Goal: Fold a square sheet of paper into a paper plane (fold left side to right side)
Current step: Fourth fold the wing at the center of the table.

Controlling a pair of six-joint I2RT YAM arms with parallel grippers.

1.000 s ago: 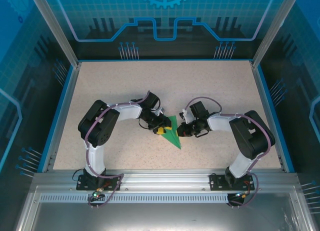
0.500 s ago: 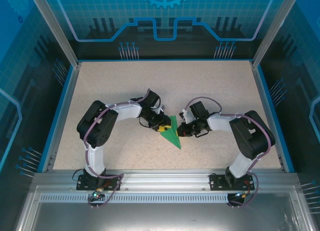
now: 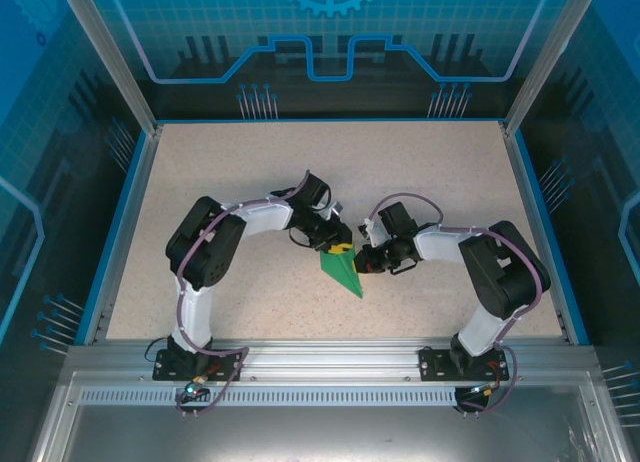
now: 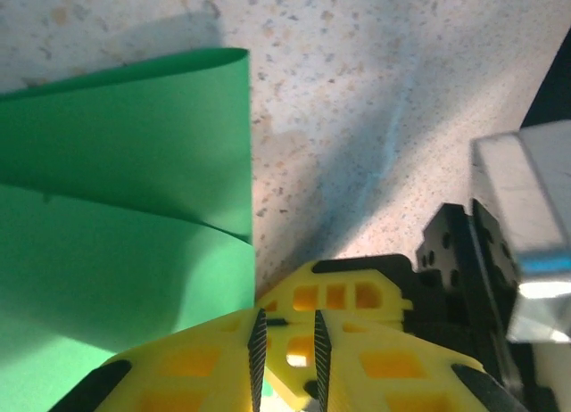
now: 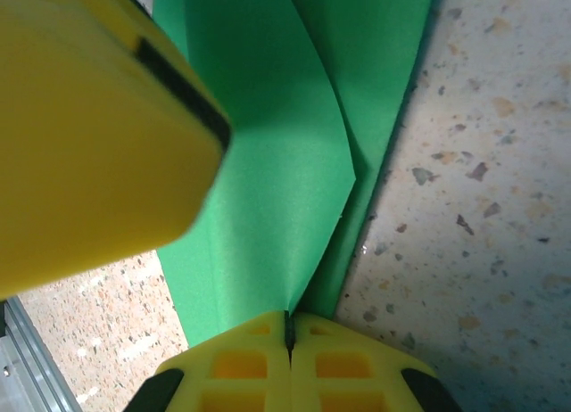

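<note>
Green and creased to a point, the paper plane [image 3: 342, 274] was pictured flat on the speckled table [image 3: 250, 182], its tip turned toward the arms' bases and its wide end away from them. Both arms were bent inward so that the two grippers were set at that wide end.

The left gripper [image 3: 342, 250] was placed over the plane's far end, near the right corner. From the left wrist, its ribbed pads [image 4: 258, 350] were seen narrowly parted – a slim gap was left between them – with the plane's edge [image 4: 125, 207] brought up against the left-hand pad. Whether any paper had been caught between the pads could not be told. Beside that edge a loose layer of the plane was shown bowed up off the layer beneath it.

The right gripper [image 3: 366, 265] was held at the plane's right edge. From the right wrist its yellow fingers [image 5: 287, 327] were seen pressed fully together, and a raised flap of the plane [image 5: 268, 162] was drawn down into the seam between them – the paper was pinched there. Above the plane's upper left part in that view, a large blurred yellow block [image 5: 89, 135] was seen close to the lens; what it belonged to could not be told for certain.
</note>
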